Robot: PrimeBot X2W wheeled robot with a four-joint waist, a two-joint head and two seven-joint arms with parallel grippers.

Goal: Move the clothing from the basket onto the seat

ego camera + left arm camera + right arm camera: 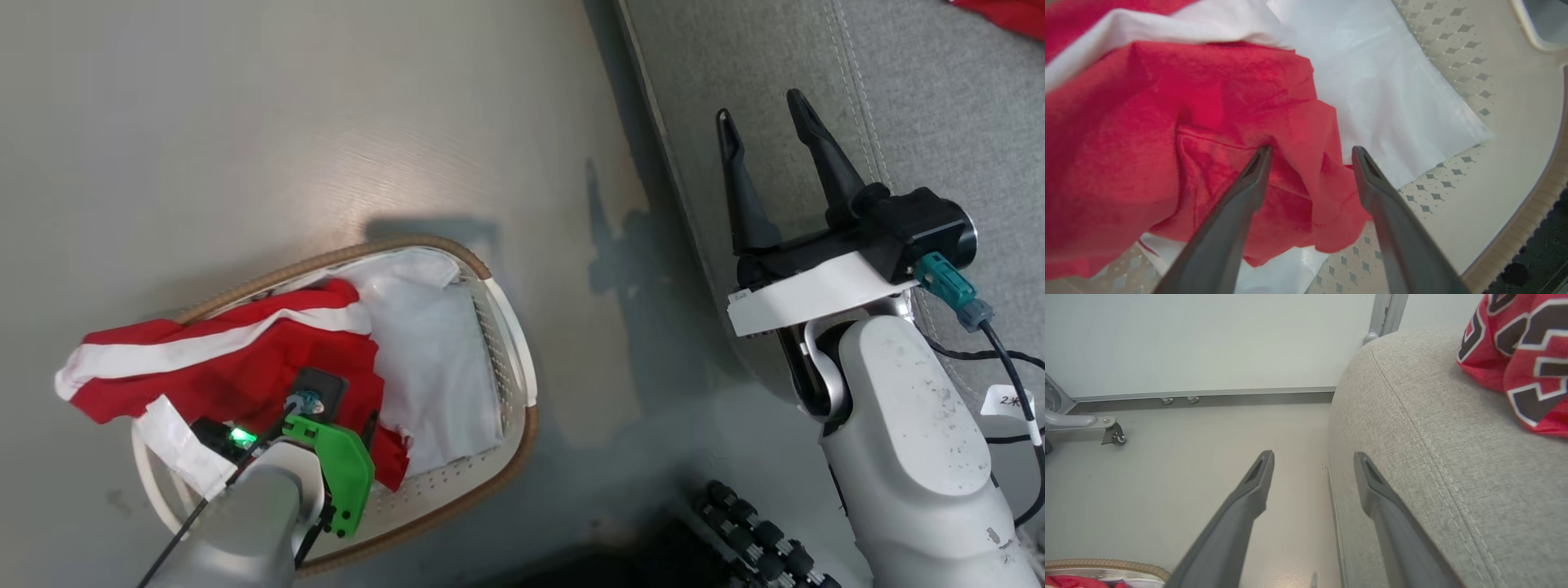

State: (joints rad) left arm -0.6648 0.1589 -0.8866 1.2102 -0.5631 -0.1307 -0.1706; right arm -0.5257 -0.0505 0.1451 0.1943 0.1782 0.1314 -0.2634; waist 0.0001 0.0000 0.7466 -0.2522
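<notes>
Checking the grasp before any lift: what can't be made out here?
- Head view: fingertips of the left gripper, hidden by its own wrist over the basket.
- Left wrist view: whether the fingers touch the red striped garment; cloth blurred.
- Right wrist view: jersey lettering, cut off by the frame edge.

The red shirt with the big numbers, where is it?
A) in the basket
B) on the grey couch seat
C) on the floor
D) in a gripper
B: the numbered red jersey lies on the grey seat, apart from the open right gripper.
</notes>
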